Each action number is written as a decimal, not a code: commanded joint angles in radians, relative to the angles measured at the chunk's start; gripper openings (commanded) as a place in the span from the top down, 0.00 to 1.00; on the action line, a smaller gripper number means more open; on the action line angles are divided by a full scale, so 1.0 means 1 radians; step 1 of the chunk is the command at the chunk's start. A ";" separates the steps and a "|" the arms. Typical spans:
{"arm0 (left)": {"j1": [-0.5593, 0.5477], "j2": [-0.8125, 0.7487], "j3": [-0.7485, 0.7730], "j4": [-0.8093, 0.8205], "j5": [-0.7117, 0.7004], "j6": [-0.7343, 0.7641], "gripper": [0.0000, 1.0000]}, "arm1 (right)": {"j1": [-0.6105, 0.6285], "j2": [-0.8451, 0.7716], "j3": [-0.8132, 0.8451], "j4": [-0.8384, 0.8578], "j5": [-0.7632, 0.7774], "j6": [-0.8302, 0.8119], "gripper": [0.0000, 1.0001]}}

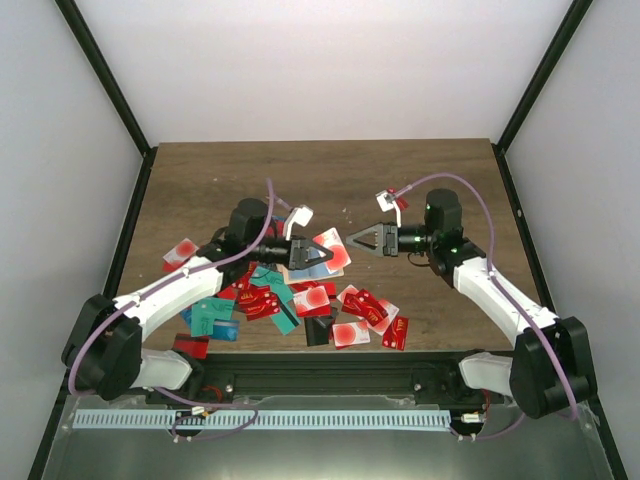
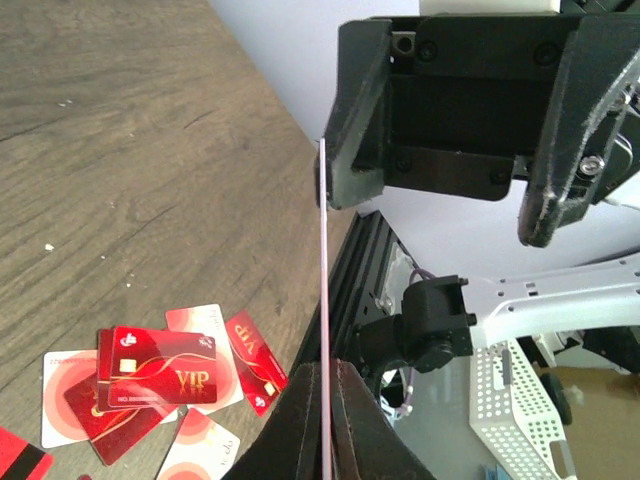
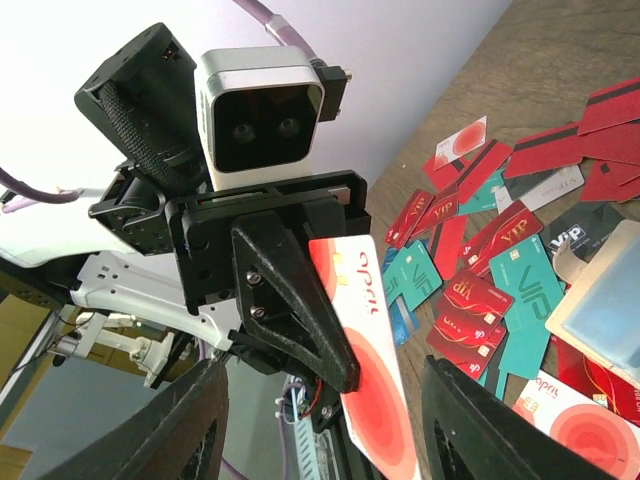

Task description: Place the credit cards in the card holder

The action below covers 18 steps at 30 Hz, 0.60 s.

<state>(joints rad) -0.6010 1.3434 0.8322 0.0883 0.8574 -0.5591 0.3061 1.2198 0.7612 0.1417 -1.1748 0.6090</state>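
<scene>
My left gripper (image 1: 318,252) is shut on a white credit card with red circles (image 1: 337,253), held on edge above the table. In the left wrist view that credit card (image 2: 326,300) shows edge-on between the closed fingertips. My right gripper (image 1: 352,240) faces it, open. In the right wrist view the credit card (image 3: 375,350) stands between my spread right fingers (image 3: 190,430) without either pad touching it. Several more credit cards (image 1: 300,300), red, teal and white, lie scattered below. The card holder (image 3: 605,300), tan with a light blue inside, lies open among them.
A black frame rail (image 1: 330,375) runs along the near table edge between the arm bases. Loose red cards (image 2: 160,375) lie close to that edge. Bare wood (image 1: 320,180) stretches behind the grippers to the back wall.
</scene>
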 commanded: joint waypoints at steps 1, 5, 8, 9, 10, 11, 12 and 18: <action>-0.009 -0.004 0.024 0.008 0.059 0.019 0.96 | -0.006 0.004 0.008 -0.021 -0.023 -0.034 0.45; -0.022 0.005 0.022 0.025 0.061 0.010 0.96 | 0.017 0.022 0.021 -0.059 -0.025 -0.074 0.47; -0.028 0.006 0.020 0.038 0.060 0.002 0.96 | 0.038 0.031 0.022 -0.068 -0.031 -0.087 0.53; -0.028 0.007 0.023 0.038 0.060 0.001 0.96 | 0.040 0.031 0.021 -0.069 -0.031 -0.090 0.55; -0.028 0.009 0.023 0.036 0.061 0.002 0.96 | 0.043 0.029 0.020 -0.070 -0.031 -0.091 0.58; -0.028 0.011 0.023 0.037 0.061 0.002 0.96 | 0.044 0.029 0.019 -0.071 -0.031 -0.092 0.62; -0.028 0.012 0.024 0.037 0.061 0.002 0.96 | 0.045 0.029 0.018 -0.070 -0.033 -0.091 0.65; -0.032 0.033 0.029 0.048 0.061 -0.005 0.96 | 0.062 0.043 0.016 -0.064 -0.045 -0.097 0.77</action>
<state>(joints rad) -0.6254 1.3579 0.8326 0.1078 0.9043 -0.5610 0.3489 1.2503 0.7612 0.0799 -1.1927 0.5316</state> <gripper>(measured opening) 0.041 0.251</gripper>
